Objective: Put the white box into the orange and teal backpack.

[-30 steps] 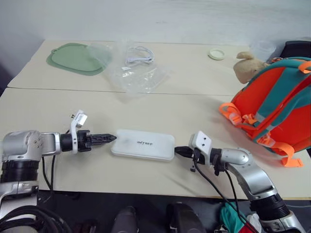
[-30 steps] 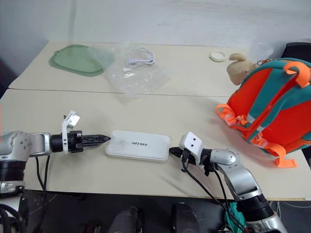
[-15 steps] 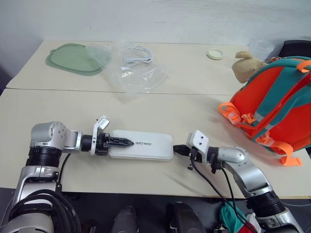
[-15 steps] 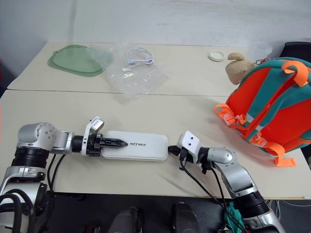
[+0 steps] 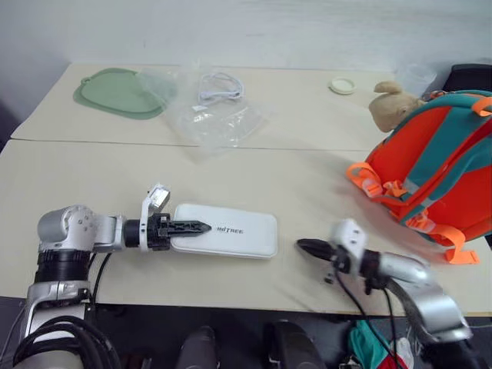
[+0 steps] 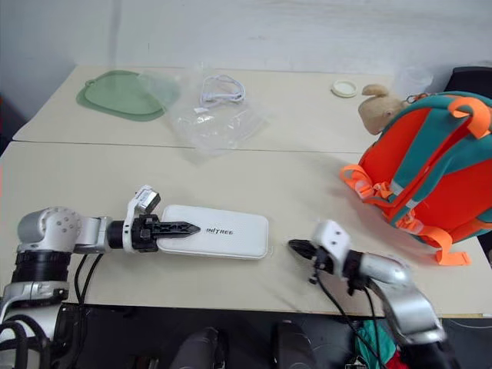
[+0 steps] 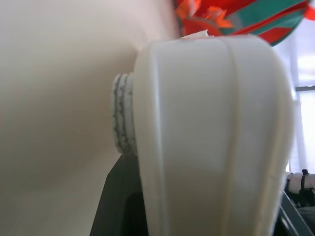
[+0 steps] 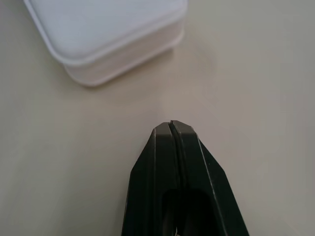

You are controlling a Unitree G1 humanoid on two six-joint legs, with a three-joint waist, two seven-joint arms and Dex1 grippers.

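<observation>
The white box (image 5: 231, 231) lies flat on the table's near half. My left gripper (image 5: 201, 227) reaches in from the left, shut on the box's left end, with one black finger lying along its top. In the left wrist view the box's end (image 7: 211, 128) stands between the fingers (image 7: 120, 201). My right gripper (image 5: 301, 246) is shut and holds nothing; it hovers a short way off the box's right end (image 8: 108, 29). The orange and teal backpack (image 5: 438, 169) stands at the right edge, with a beige plush toy (image 5: 392, 104) behind it.
At the back left lie a pale green mat (image 5: 115, 92) and a clear plastic bag (image 5: 219, 119) with a white cable (image 5: 219, 86). A small round lid (image 5: 342, 84) sits at the back right. The table's front edge (image 5: 231, 304) runs just below both arms.
My left gripper slid from beside the box onto its left end and closed on it. My right gripper drew back to the right, off the box's right end.
</observation>
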